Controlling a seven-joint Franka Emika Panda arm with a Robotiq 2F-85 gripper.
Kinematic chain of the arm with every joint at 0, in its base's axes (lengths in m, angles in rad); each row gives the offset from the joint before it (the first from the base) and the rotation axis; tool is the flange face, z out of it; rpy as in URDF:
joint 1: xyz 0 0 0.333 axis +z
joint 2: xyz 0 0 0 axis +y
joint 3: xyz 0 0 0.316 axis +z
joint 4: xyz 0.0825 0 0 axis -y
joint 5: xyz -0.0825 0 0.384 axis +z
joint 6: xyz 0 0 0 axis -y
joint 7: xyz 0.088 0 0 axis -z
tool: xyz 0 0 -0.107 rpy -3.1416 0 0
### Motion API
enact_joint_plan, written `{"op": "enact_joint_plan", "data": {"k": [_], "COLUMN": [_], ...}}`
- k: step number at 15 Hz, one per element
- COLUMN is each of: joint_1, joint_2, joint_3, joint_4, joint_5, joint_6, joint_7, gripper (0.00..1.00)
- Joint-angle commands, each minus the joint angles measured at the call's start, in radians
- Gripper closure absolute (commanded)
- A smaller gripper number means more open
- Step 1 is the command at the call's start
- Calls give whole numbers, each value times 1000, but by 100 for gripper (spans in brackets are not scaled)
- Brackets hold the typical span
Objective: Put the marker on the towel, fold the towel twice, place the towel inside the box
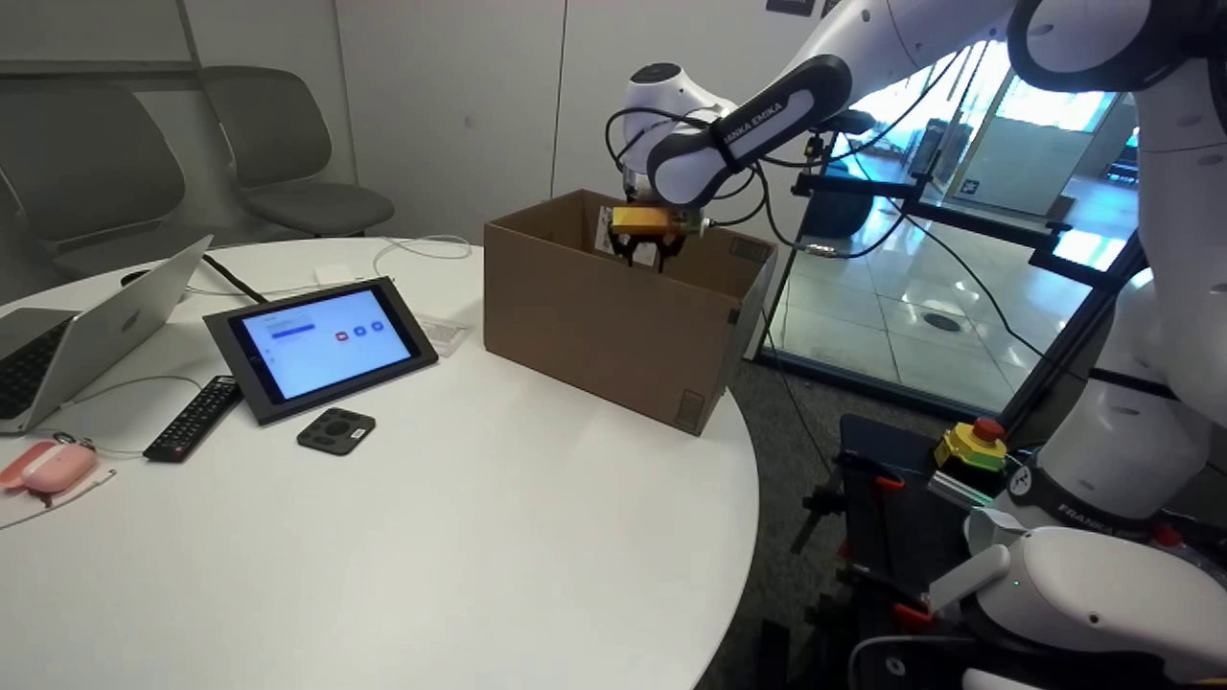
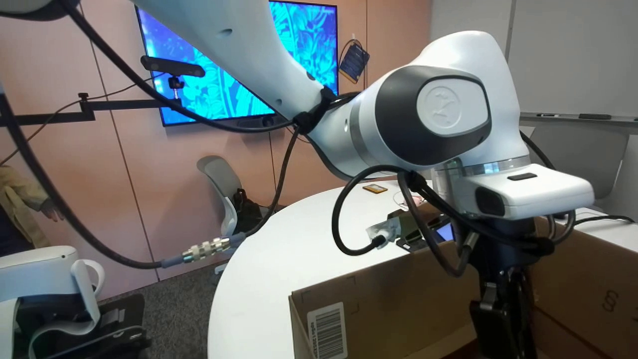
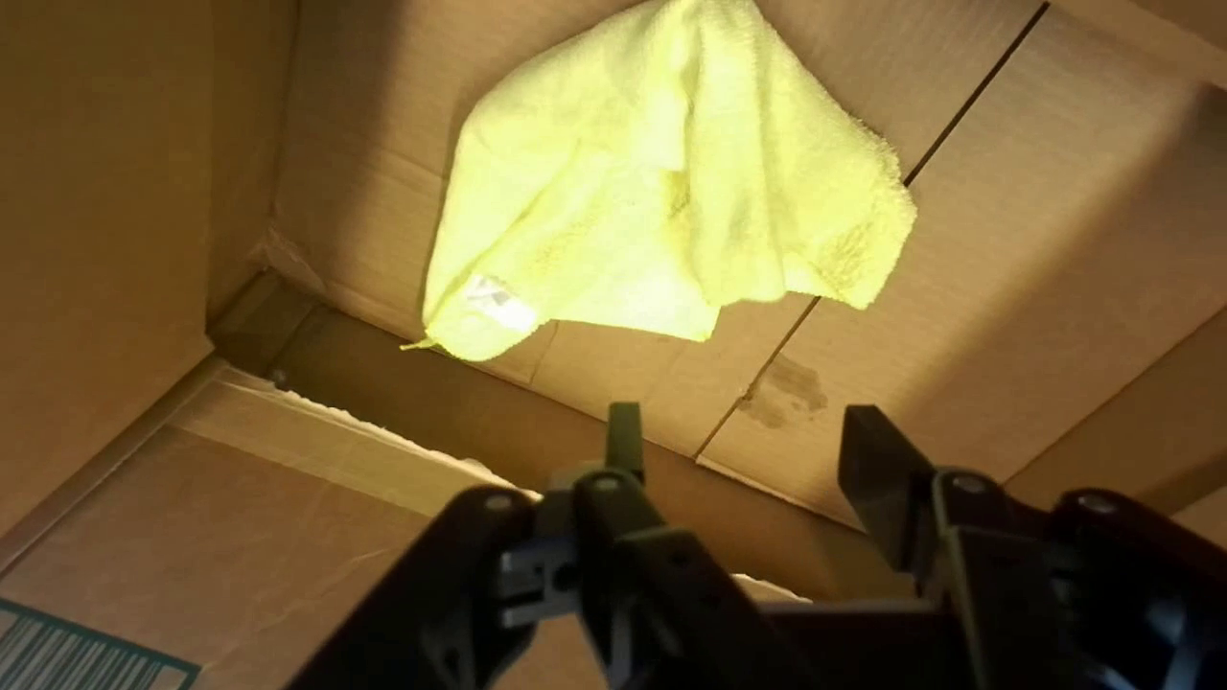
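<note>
A crumpled yellow towel (image 3: 623, 211) lies on the bottom of a brown cardboard box in the wrist view. The open-topped box (image 1: 599, 331) stands on the white table and shows in both exterior views (image 2: 403, 304); its wall also shows in the wrist view (image 3: 316, 537). My gripper (image 3: 743, 426) is open and empty, its fingers apart, above the box floor and clear of the towel. In an exterior view the gripper (image 1: 646, 259) hangs at the box opening, pointing down. The marker is not visible in any view; I cannot tell if it is inside the towel.
The box stands near the edge of the round table (image 1: 460, 556). A tablet on a stand (image 1: 331, 340), a laptop (image 1: 144, 302), a black remote (image 1: 195, 419), a small black device (image 1: 335, 431) and a pink case (image 1: 59, 470) are on the table. Cables hang from the arm.
</note>
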Motion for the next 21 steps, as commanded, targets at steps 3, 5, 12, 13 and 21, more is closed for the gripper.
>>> {"op": "enact_joint_plan", "data": {"k": [3, 5, 12, 13, 21], "joint_1": [28, 62, 164, 173, 186], "joint_2": [-60, -111, -318, -344, -557], "joint_3": [-2, -4, 52, 73, 265], "joint_4": [-22, -44, -110, -116, -214], "joint_5": [1, -31, -172, -181, 0], "joint_6": [15, 3, 2, -5, -32], "joint_7": [-58, -72, -118, -138, -513], "gripper": [0, 0, 0, 0, 0]}}
